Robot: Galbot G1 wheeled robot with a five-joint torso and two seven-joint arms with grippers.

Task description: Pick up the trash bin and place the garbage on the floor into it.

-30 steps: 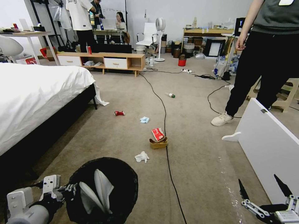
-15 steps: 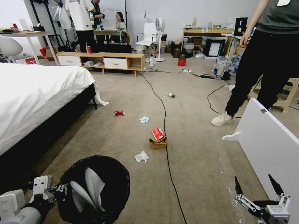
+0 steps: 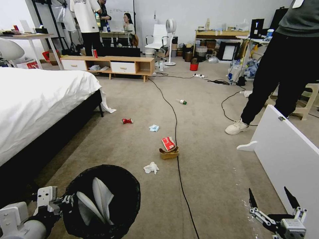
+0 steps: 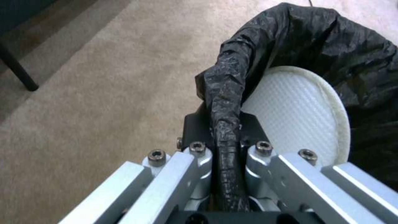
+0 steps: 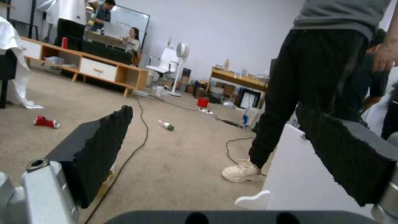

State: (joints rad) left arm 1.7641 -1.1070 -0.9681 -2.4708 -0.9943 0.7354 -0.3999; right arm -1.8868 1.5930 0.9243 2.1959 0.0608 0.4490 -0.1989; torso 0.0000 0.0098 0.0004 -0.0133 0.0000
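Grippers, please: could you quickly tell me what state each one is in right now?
Left gripper: fingers shut on the liner-covered rim of the trash bin.
Right gripper: fingers open, holding nothing, well above the floor.

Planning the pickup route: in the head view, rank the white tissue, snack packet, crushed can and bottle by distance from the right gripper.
From the right gripper, low on the right:
1. White tissue, nearest, left of the cable.
2. Snack packet, on the brown bag.
3. Crushed can, toward the bed.
4. Bottle, farthest.
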